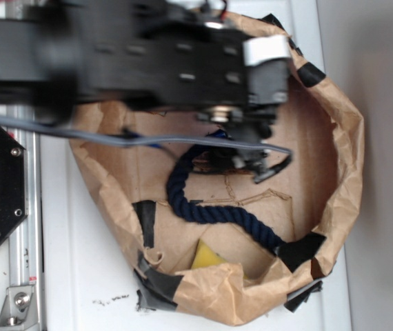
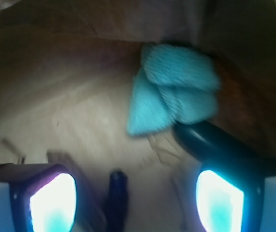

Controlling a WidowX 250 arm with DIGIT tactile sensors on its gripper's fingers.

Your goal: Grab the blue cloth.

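Black robot arm (image 1: 148, 62) over brown paper bag (image 1: 334, 200), navy rope (image 1: 203, 207), yellow sponge (image 1: 207, 256) inside

The black arm (image 1: 134, 58) reaches in from the left across the far side, its wrist bent down. The gripper (image 2: 137, 195) hangs low with its two fingers (image 2: 53, 203) spread well apart, nothing between them.
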